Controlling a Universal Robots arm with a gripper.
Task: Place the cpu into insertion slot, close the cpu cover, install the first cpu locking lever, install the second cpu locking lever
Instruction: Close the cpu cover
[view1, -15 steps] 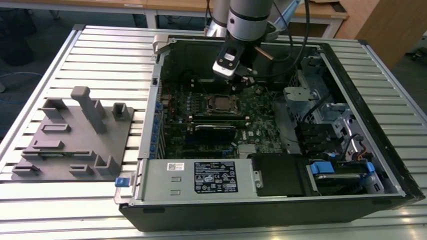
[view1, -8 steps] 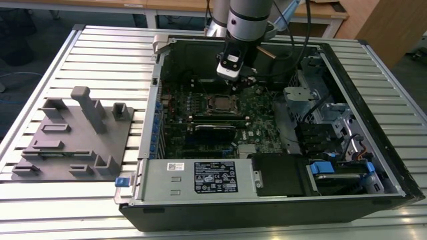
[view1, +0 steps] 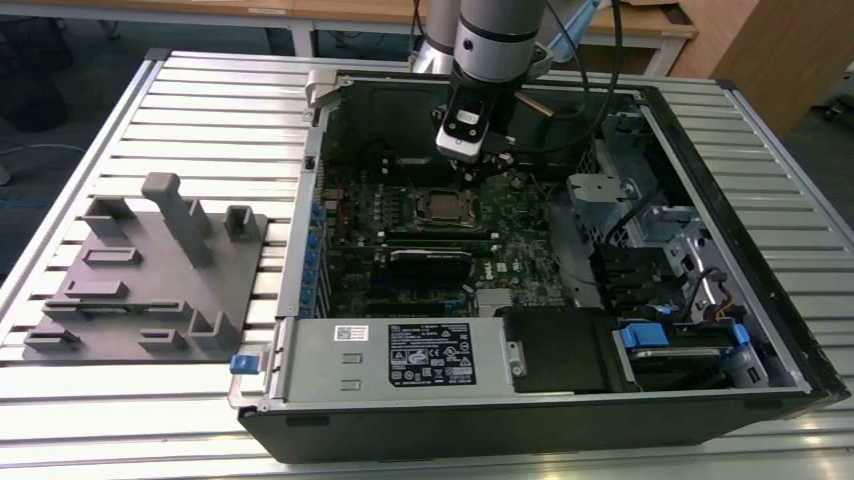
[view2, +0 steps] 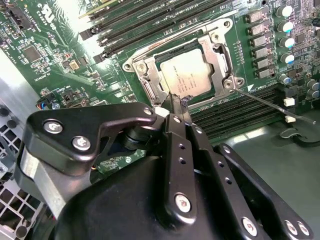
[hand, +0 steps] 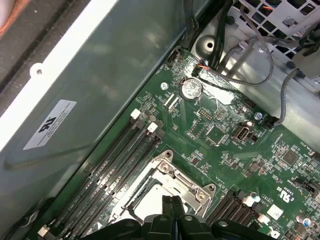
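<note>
Pincer (view2: 178, 102), tips pressed together and gripping nothing visible, stands at the rim of the insertion slot (view1: 438, 207). The cpu (view2: 189, 75) lies seated just beyond the tips, under the lowered cpu cover (view2: 220, 59). One locking lever (view2: 270, 106) juts sideways, seemingly unlatched.

On the grey power supply box (view1: 310, 362) at the near side of the computer case (view1: 534, 430) sit a black label (view1: 431, 353) with white print and, just to the exterior view's left of it, a small white tag (view1: 350, 332), both too fine to read. A white sticker (hand: 50, 124) lies on the case wall (hand: 130, 85) in the first wrist view, and faint print crosses the cpu (view2: 192, 75) in the second wrist view, likewise unreadable.
</note>
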